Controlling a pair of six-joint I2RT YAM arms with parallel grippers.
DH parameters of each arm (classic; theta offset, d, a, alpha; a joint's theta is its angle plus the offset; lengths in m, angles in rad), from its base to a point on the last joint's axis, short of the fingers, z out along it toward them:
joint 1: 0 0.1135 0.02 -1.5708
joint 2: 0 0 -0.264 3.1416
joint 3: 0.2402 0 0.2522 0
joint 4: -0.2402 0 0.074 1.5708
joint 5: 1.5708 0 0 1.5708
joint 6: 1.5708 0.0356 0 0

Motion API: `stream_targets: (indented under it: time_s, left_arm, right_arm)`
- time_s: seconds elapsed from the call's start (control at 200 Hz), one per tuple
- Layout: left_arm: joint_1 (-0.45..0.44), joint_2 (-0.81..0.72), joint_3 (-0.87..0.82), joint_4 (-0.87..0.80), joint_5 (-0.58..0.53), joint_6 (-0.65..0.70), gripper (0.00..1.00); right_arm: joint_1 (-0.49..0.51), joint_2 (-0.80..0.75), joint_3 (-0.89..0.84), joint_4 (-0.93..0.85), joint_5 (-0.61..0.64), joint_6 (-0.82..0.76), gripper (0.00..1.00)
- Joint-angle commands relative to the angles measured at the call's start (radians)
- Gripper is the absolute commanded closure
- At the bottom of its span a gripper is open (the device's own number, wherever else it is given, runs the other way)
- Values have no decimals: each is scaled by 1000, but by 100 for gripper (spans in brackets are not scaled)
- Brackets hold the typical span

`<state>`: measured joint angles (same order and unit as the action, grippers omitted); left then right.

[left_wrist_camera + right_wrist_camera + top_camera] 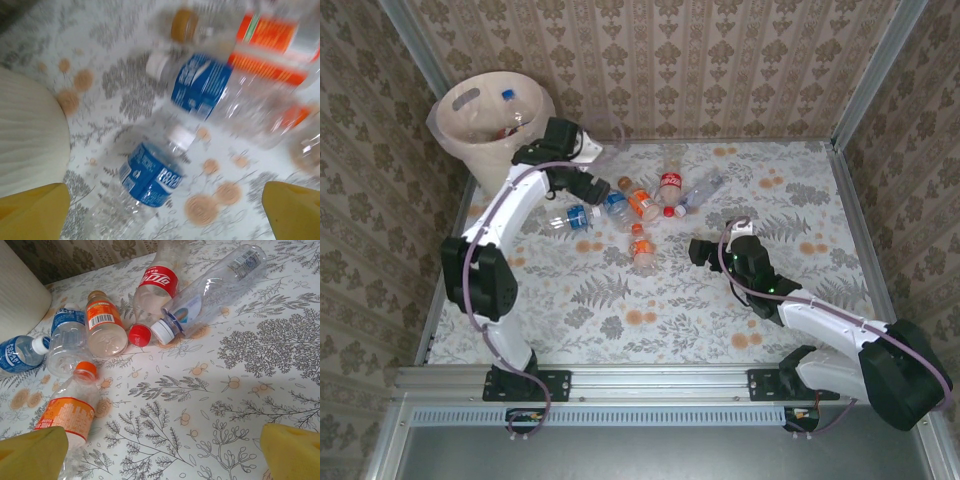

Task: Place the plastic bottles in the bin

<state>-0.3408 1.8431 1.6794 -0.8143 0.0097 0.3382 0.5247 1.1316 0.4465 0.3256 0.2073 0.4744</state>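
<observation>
Your left hand (592, 188) is spread wide and empty, hovering over a blue-labelled bottle (150, 175) towards the far left of the desk (720, 310). Your right hand (700, 251) is spread wide too, holding nothing, near the desk's middle. The plastic bottles (638, 205) lie in a loose cluster between the two hands. The bin (470, 150) stands at the far left corner, with a blue-capped bottle (507, 96) inside.
</observation>
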Motion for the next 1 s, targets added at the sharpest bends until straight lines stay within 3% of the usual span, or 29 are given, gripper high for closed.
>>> stream_targets:
  time_s: [0.0, 0.16, 0.535, 0.755, 0.995]
  left_arm:
    - [1, 51, -21, -37, -108, 177, 0]
    - [10, 115, -58, 39, -182, 238, 0]
    - [73, 189, -135, 109, -156, 210, 2]
    - [80, 222, -141, 106, -102, 181, 4]
    - [77, 195, -145, 47, 10, 96, 14]
  right_arm:
    - [6, -9, -2, 31, 28, -11, 0]
    - [6, -9, 0, 30, 26, -8, 0]
    - [5, -47, -15, 12, 53, -14, 0]
    - [5, -53, -22, 13, 55, -6, 0]
    - [5, -48, -22, 15, 58, -11, 0]
